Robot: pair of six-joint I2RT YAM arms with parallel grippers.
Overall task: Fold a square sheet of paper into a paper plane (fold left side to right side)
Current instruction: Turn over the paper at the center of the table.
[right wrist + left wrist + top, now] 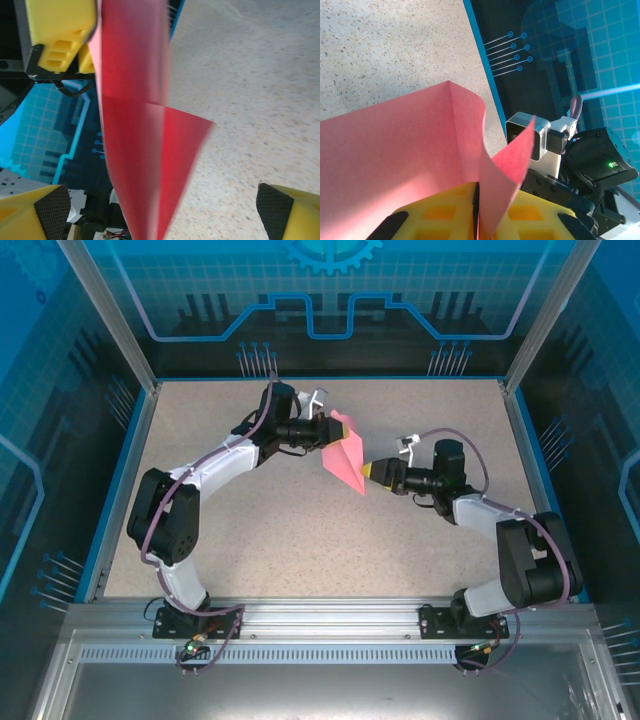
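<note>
The folded pink paper is being held above the speckled table, near the table's middle, and is being pinched between the closed yellow fingers of the left gripper. In the left wrist view its two flaps are being shown curling apart from a crease. The right gripper is being held just beside the paper's pointed lower tip, with its fingers spread wide and the paper hanging between them, gripped by neither.
</note>
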